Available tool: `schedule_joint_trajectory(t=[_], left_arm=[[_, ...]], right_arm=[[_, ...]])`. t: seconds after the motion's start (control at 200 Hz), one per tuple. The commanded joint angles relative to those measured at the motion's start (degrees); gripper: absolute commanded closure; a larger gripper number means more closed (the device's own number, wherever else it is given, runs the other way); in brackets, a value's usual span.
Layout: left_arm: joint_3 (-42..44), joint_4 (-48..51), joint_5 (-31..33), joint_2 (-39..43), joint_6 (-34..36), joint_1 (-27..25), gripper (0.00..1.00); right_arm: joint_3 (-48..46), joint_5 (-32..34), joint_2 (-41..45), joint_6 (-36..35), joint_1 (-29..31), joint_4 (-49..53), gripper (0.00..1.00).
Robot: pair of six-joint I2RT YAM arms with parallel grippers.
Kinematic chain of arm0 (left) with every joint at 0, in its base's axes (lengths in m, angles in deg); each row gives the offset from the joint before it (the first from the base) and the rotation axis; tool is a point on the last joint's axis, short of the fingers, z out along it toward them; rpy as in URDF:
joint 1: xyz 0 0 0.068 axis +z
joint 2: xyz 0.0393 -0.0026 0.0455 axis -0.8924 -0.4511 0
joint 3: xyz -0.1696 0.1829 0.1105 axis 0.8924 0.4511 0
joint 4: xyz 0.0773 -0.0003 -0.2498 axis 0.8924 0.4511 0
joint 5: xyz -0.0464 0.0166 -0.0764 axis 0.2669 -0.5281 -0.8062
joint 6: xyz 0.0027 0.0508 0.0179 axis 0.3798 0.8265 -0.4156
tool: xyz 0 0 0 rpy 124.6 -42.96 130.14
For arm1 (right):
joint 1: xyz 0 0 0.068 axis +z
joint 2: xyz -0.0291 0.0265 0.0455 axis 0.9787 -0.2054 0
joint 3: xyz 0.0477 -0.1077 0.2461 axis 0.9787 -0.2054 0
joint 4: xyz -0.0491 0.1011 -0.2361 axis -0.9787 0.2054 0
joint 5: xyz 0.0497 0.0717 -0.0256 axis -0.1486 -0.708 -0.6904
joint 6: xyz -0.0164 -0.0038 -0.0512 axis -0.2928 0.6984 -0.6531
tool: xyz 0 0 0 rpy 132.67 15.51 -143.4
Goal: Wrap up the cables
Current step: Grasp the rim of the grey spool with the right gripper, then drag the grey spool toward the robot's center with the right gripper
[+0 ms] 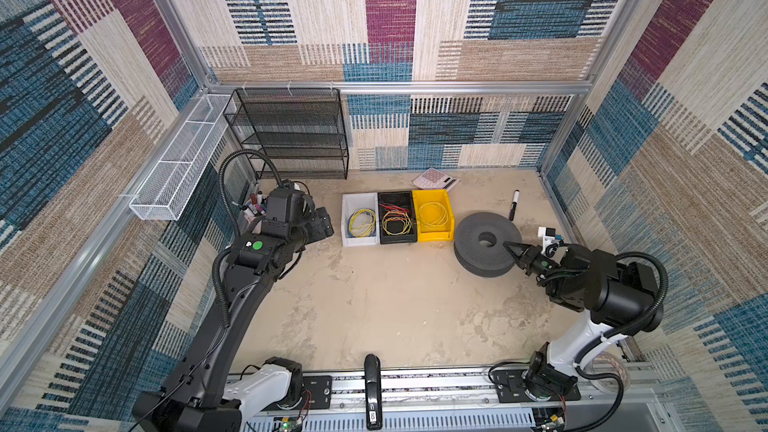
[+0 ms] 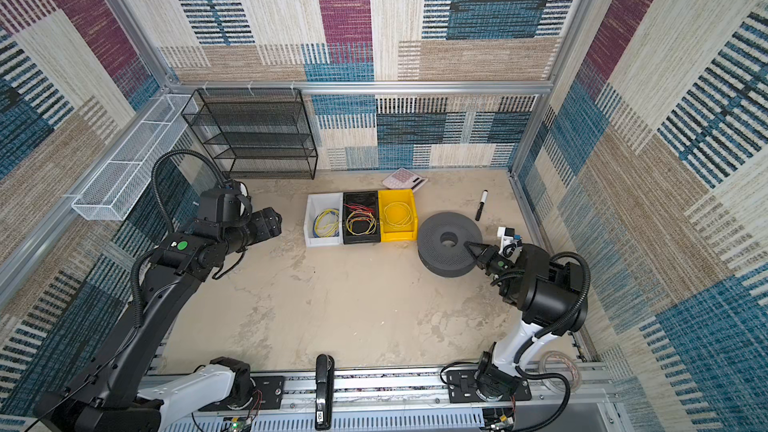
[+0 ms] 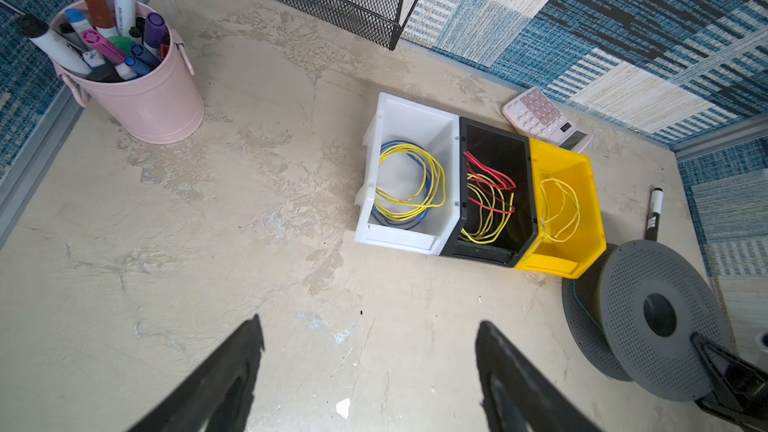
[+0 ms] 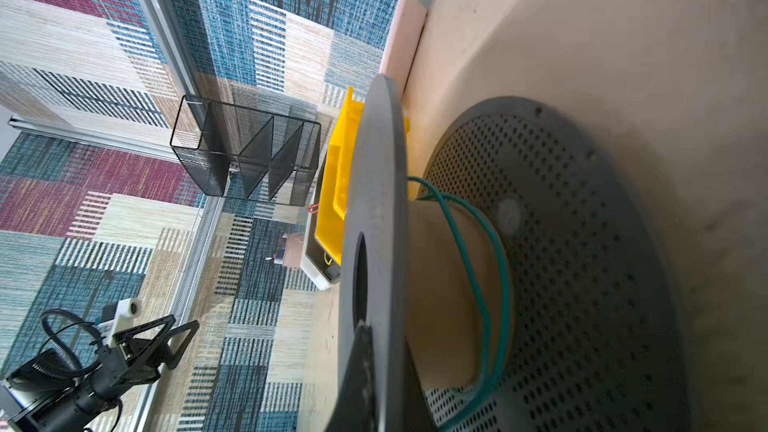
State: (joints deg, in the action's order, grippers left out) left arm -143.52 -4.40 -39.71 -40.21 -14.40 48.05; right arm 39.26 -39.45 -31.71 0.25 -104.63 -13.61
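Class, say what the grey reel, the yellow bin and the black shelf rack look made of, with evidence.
Reel: matt grey plastic, probably; evenly perforated flanges, cardboard-looking core. Yellow bin: smooth moulded plastic, uniform colour. Shelf rack: black-coated metal mesh, see-through wire weave.

Bright diffuse light; soft shadows; wide-angle bowing at edges; wrist views slightly soft.

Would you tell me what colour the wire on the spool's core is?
The wire is green, clearest in the right wrist view.
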Motion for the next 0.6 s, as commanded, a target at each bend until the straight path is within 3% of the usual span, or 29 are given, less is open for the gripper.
schedule_joint_trajectory(t=[0.0,0.14,0.376,0.591], left_arm=[[-0.8,0.9,-1.0,-0.4,-0.4,-0.1,0.19],[-0.7,1.0,-1.4,-0.3,-0.5,-0.2,0.2],[-0.5,0.9,-1.4,0.6,-1.1,-0.4,0.21],[-0.8,0.9,-0.7,0.8,-2.6,-0.6,0.23]], right_arm=[[-0.7,4.8,1.2,-4.4,0.0,1.0,1.0],[-1.6,4.7,8.2,-1.2,-0.1,1.7,1.0],[3.5,5.2,25.5,-1.4,-0.5,17.7,1.0],[7.4,-1.1,32.7,2.6,0.6,23.1,1.0]])
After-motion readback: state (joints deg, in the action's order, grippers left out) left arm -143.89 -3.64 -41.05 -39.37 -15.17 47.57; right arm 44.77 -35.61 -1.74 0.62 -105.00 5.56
